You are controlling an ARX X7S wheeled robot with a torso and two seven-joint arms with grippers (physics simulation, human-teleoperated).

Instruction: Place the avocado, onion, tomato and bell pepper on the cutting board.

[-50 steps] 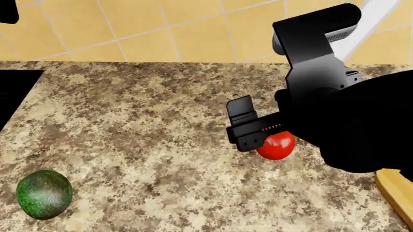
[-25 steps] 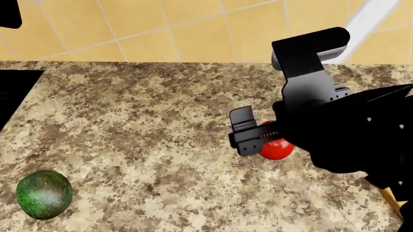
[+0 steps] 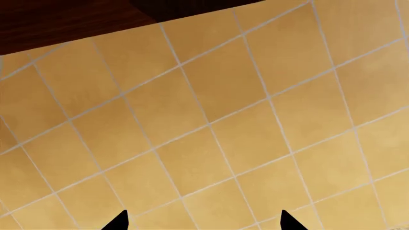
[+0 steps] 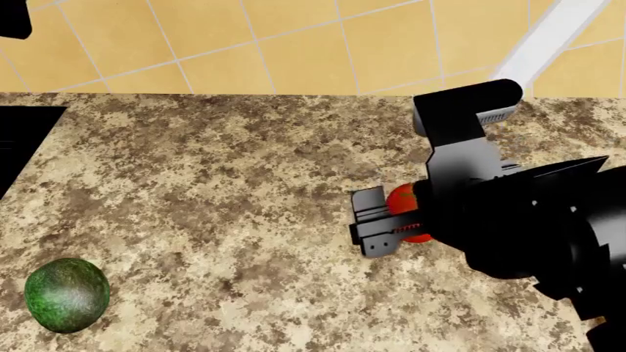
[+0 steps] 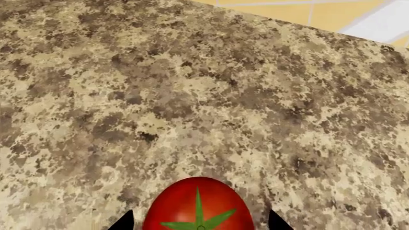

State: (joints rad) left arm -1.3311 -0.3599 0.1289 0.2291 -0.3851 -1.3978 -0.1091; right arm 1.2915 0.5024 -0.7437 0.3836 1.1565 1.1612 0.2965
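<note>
Head view high over speckled counter (image 4: 215,191), right wrist close above same counter, left wrist facing tiled wall (image 3: 211,120)

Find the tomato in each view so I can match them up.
Head view: tomato right of centre, partly hidden by the right end effector.
Right wrist view: tomato at bottom centre.
Left wrist view: not in it, only wall tiles.
Shared landmark: speckled counter.
</note>
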